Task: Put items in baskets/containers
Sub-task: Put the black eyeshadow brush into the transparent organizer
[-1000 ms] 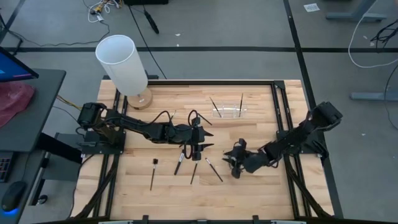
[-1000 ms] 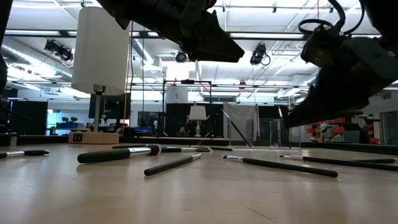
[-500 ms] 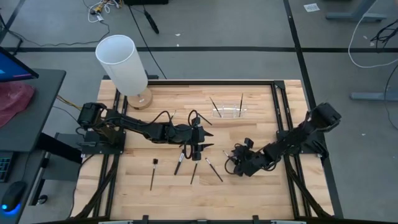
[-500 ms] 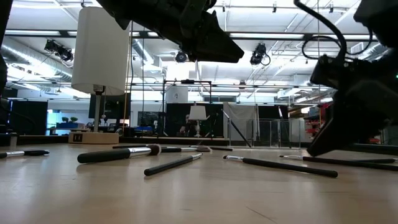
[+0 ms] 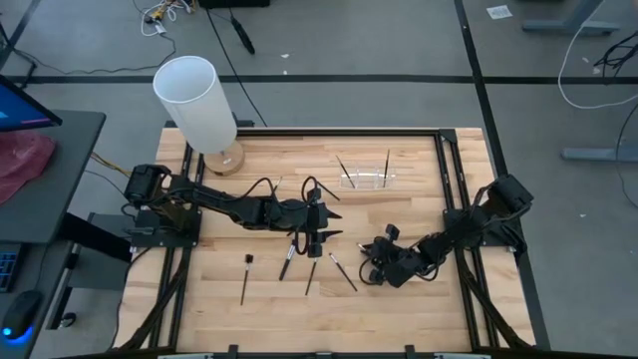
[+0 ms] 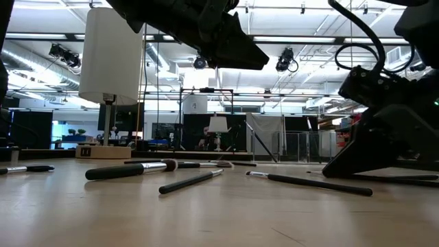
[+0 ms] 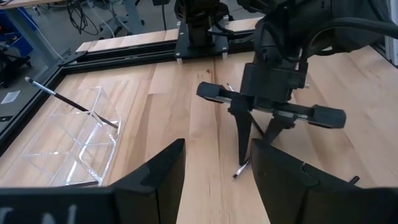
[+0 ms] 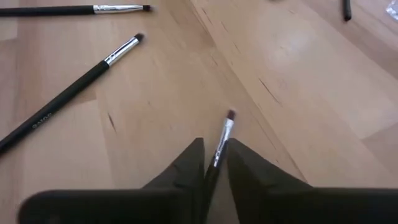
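1. Right gripper low on table, fingers pinching thin brush.
2. Left gripper open, hovering over loose brushes mid-table.
3. Clear holder at far edge, two brushes in it.

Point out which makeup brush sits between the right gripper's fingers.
The small brush with the silver ferrule, between the right gripper fingers. The other brushes lie loose on the table.
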Controlling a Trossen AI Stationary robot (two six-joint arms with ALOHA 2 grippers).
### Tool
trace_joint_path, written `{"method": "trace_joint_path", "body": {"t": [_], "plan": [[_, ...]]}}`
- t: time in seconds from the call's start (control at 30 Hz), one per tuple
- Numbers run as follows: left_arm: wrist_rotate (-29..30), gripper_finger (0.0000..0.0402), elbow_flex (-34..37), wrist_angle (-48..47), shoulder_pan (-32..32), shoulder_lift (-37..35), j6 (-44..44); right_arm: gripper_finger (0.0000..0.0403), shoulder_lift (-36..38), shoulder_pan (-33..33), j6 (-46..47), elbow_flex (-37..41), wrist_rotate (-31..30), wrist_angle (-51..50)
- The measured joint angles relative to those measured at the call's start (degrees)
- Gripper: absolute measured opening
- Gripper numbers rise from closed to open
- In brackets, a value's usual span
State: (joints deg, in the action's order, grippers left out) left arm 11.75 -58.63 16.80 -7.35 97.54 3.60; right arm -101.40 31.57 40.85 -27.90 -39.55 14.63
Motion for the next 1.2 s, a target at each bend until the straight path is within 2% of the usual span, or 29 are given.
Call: {"method": "trace_joint_path", "body": {"t": [0.17, 0.33, 0.5, 0.8, 0.9, 1.03, 1.1, 1.2], "plan": [[-0.05, 0.0183, 0.0, 0.0, 0.0, 0.02, 0.0, 0.0012, -0.05, -0.09, -1.23, 0.2, 0.09, 0.25], [-0.42, 0.0183, 0.0, 0.01, -0.02, 0.02, -0.01, 0.0013, -0.18, -0.09, -1.12, 0.68, -0.48, 2.33], [-1.65, 0.0183, 0.0, 0.0, -0.02, 0.02, -0.04, 0.0006, 1.4, 0.11, -5.01, 1.04, -1.49, 7.08], [-2.98, 0.0183, 0.0, -0.55, 0.0, 0.04, 0.98, 0.0005, 9.72, 0.43, -9.93, 1.01, -13.82, 11.32], [-4.81, 0.0183, 0.0, -0.52, 0.0, 0.04, 1.89, 0.0004, 12.47, 1.1, -17.32, 0.98, -17.46, 17.64], [-7.65, 0.0183, 0.0, -0.45, -0.02, 0.04, 3.04, 0.0005, 14.63, 1.88, -35.03, 0.92, -18.38, 35.47], [-8.49, 0.0183, 0.0, 0.02, -0.02, 0.07, 4.41, 0.0005, 14.63, 1.99, -44.7, 0.92, -15.1, 47.0], [-10.54, 0.0183, 0.0, 3.19, 0.0, 0.67, 5.7, 0.0005, 14.19, 1.42, -56.53, 0.85, -4.96, 61.59]]}}
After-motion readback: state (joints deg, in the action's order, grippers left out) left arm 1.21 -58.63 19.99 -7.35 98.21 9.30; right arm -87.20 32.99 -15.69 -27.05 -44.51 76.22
